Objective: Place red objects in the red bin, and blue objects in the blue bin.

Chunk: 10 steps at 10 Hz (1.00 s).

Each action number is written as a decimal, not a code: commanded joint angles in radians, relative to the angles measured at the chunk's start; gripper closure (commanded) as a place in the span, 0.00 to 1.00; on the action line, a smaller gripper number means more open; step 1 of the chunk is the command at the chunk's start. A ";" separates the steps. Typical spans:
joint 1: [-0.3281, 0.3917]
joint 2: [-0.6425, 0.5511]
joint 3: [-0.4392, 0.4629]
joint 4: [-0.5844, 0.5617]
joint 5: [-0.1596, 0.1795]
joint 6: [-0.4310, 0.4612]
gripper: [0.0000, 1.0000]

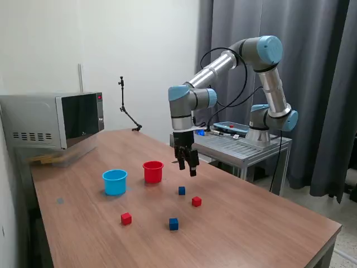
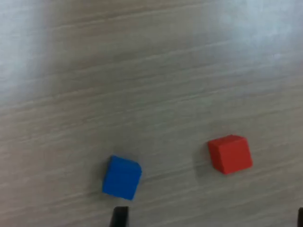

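Note:
My gripper hangs open and empty above the wooden table, just to the exterior view's right of the red bin. The blue bin stands to the exterior view's left of the red one. Below the gripper lie a blue cube and a red cube. Nearer the front edge sit another red cube and another blue cube. The wrist view shows a blue cube and a red cube on the wood, with one dark fingertip close to the blue one and the gripper spread wide.
A microwave occupies the table's back corner at the exterior view's left. A thin black stand rises near the wall. The arm's base sits on a metal cart behind the table, with dark curtains beyond.

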 commanded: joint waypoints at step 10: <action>0.019 0.018 0.134 -0.127 -0.049 0.240 0.00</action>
